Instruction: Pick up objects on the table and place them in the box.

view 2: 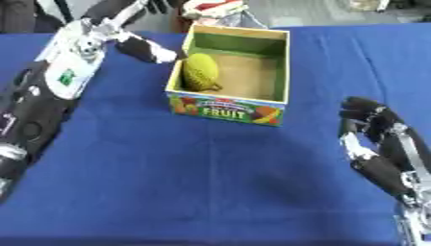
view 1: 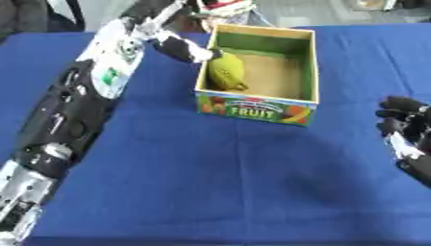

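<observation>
A cardboard box with "FRUIT" printed on its front stands on the blue table, back of centre. Inside it, a yellow-green fruit leans against the left wall. My left arm reaches up the left side of the view. My left hand is at the box's left rim, with one straight finger pointing at the top of the fruit and nothing curled round it. My right hand rests at the right edge, fingers up and relaxed, holding nothing.
The blue cloth covers the table in front of the box. A red and white thing lies just beyond the box's far wall. My left forearm lies across the table's left side.
</observation>
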Robot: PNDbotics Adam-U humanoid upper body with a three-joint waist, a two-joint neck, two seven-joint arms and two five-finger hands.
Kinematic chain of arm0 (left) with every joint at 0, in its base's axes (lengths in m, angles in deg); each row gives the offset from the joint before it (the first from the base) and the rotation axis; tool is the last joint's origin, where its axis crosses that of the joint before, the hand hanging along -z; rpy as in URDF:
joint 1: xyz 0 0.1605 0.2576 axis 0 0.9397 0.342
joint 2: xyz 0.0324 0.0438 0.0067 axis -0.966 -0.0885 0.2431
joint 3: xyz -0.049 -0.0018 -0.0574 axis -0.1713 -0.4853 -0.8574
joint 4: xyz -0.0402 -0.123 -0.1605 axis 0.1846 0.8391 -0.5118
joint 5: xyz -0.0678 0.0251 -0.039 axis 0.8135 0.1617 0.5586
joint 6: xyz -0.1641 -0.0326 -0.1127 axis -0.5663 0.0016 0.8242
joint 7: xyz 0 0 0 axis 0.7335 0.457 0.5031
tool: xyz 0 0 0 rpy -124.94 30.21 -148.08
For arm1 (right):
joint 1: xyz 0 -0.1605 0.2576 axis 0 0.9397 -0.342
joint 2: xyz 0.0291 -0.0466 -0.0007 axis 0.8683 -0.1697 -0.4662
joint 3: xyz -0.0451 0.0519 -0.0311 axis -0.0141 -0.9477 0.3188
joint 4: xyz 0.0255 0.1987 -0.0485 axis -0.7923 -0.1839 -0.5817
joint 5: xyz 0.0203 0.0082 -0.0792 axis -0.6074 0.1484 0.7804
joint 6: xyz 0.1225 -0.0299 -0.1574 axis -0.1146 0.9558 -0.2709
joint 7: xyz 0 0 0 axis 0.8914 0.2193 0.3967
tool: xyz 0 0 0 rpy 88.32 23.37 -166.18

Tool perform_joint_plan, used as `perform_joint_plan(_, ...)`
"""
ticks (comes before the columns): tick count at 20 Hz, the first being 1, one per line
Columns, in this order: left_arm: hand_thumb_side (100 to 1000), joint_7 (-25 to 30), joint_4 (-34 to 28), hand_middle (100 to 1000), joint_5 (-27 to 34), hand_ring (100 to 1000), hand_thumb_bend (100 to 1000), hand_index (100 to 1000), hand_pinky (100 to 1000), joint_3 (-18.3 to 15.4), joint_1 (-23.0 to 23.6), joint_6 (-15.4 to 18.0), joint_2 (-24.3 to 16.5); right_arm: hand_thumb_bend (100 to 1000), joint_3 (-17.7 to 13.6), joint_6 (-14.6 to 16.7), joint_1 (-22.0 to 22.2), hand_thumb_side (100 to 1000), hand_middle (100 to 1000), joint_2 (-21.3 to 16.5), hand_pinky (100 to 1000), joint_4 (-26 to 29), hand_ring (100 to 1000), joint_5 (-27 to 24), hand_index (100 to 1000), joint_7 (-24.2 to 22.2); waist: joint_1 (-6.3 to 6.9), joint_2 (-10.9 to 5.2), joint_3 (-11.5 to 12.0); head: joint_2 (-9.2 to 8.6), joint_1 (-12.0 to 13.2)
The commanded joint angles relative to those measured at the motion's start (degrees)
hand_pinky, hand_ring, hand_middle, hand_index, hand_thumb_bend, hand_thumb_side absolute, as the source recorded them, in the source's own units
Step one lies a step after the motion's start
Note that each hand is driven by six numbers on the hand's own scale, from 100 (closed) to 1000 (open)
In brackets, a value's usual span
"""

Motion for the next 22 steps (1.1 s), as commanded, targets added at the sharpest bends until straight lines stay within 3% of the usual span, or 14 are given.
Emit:
perform_joint_plan(1, 297, 0.68, 1.02, 696, -3.86, 670, 545, 820, 678, -2.97, -0.72, -2.65, -5.21, 100, -0.26, 0.05, -0.22, 355, 764, -0.75, 735, 0.63, 794, -0.04, 831, 0.08, -0.02, -1.03, 0.14, -0.34, -0.27)
perform_joint_plan(6, 278, -0.06, 12.57, 685, -11.32, 663, 545, 816, 682, -5.68, -1.49, -4.90, -7.22, 100, -0.24, 0.06, -0.22, 356, 764, -0.83, 735, 0.63, 794, 0.01, 831, 0.09, 0.12, -1.05, 0.22, -0.42, -0.52)
perform_joint_plan(12, 248, -3.58, 25.96, 676, -17.01, 655, 540, 807, 676, -8.97, -3.20, -8.36, -6.46, 100, -0.24, 0.08, -0.23, 358, 764, -0.85, 734, 0.60, 794, 0.01, 832, 0.10, 0.16, -1.03, -0.03, -0.31, -0.61)
perform_joint_plan(16, 227, -6.17, 32.88, 670, -18.99, 649, 534, 803, 674, -10.31, -4.48, -10.66, -5.76, 100, -0.20, 0.08, -0.26, 359, 764, -0.82, 735, 0.61, 794, -0.02, 832, 0.07, 0.15, -1.05, -0.28, -0.19, -0.53)
perform_joint_plan(22, 213, -5.33, 39.91, 673, -21.01, 646, 546, 810, 688, -10.90, -5.23, -11.03, -5.08, 100, -0.16, 0.09, -0.30, 362, 764, -0.77, 734, 0.64, 794, -0.03, 832, 0.01, 0.24, -1.04, -0.69, -0.14, -0.47)
